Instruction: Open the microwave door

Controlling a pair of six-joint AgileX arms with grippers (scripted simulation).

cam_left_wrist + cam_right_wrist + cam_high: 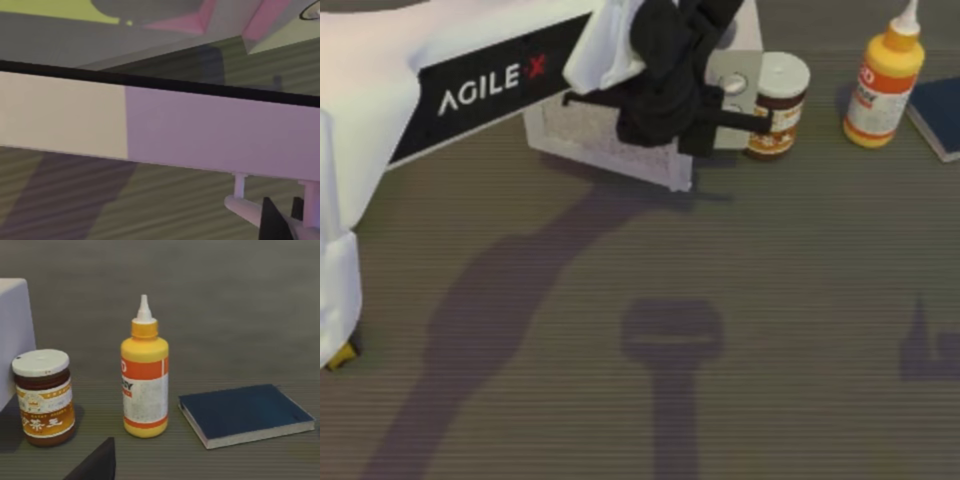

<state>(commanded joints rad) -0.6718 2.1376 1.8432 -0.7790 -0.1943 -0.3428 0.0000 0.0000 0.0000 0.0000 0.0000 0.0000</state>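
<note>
1. Reaching in from the table's nine o'clock side, the left arm's black gripper [720, 125] sits over the small white boxy microwave [745, 30] at twelve o'clock.
2. Its flat white speckled-window microwave door [610, 140] stands swung partly outward; in the left wrist view its thin handle [250, 210] lies by the fingertips [272, 222], though whether they clamp it I cannot tell.
3. A brown white-lidded jar [778, 105], a yellow squeeze bottle [883, 85] and a dark blue book [938, 115] line up toward two o'clock.
4. The right gripper is out of view.
</note>
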